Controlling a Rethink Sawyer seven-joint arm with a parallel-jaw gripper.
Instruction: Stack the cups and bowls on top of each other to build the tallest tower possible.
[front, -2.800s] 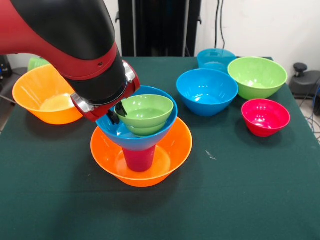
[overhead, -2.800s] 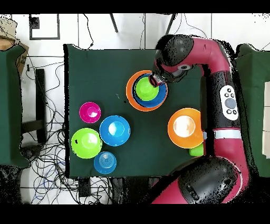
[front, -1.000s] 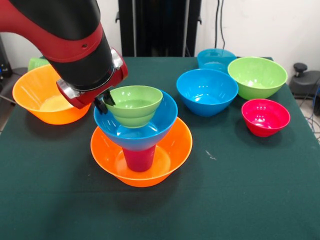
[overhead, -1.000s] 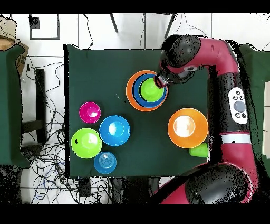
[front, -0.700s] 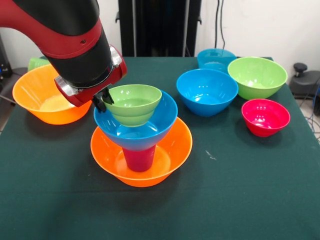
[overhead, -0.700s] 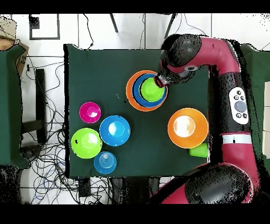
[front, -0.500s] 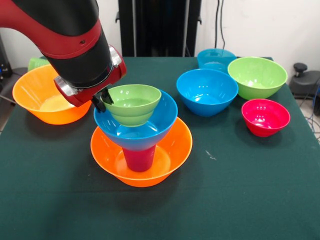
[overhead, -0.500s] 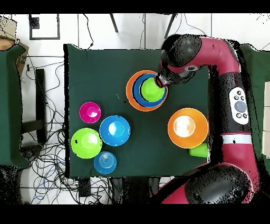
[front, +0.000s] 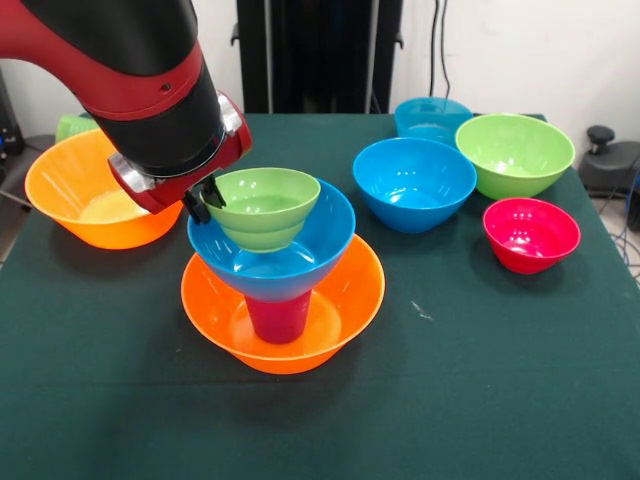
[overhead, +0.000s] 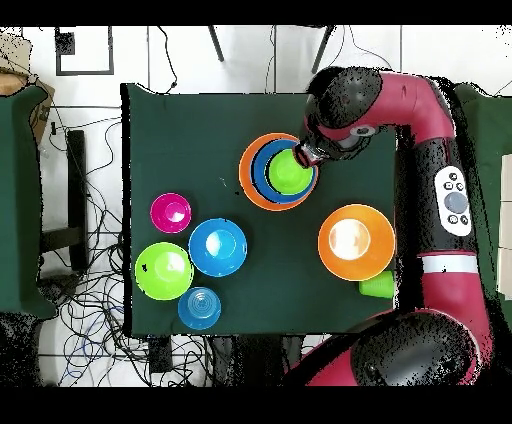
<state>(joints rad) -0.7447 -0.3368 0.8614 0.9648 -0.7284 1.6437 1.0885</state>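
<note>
The tower stands mid-table: a wide orange bowl (front: 350, 290) holds an upright purple-magenta cup (front: 278, 315), and a blue bowl (front: 325, 238) rests on that cup. My gripper (front: 205, 198) is shut on the left rim of a lime green bowl (front: 265, 205), which hangs slightly tilted just inside the blue bowl. From above, the gripper (overhead: 304, 154) sits at the right edge of the lime bowl (overhead: 287, 172), over the tower's orange rim (overhead: 246, 180). The second orange bowl (front: 85, 190) is at the left, with the light green cup (front: 72, 125) behind it.
On the right side of the front view stand a blue bowl (front: 413, 182), a teal-blue bowl (front: 432, 117), another lime green bowl (front: 514, 152) and a red-pink bowl (front: 530, 233). The arm's bulk hangs over the table's left part.
The lime green bowl, low in the blue bowl 2.8 s ago, has been lifted and drawn left with the gripper. Over the last second it only edged slightly further.
</note>
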